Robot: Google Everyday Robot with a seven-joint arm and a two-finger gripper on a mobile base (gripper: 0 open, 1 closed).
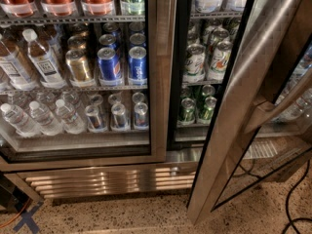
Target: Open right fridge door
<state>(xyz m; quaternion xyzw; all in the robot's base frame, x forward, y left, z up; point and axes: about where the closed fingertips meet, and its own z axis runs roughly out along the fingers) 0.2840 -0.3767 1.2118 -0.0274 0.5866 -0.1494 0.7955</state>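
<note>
Tool unseen, grip cannot be told; one right fridge door (234,111) ajar, two blue cans (108,62).

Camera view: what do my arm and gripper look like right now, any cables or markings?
The gripper itself is not in view. The arm is not in view either. No cables, markings or joints can be made out on it.
</note>
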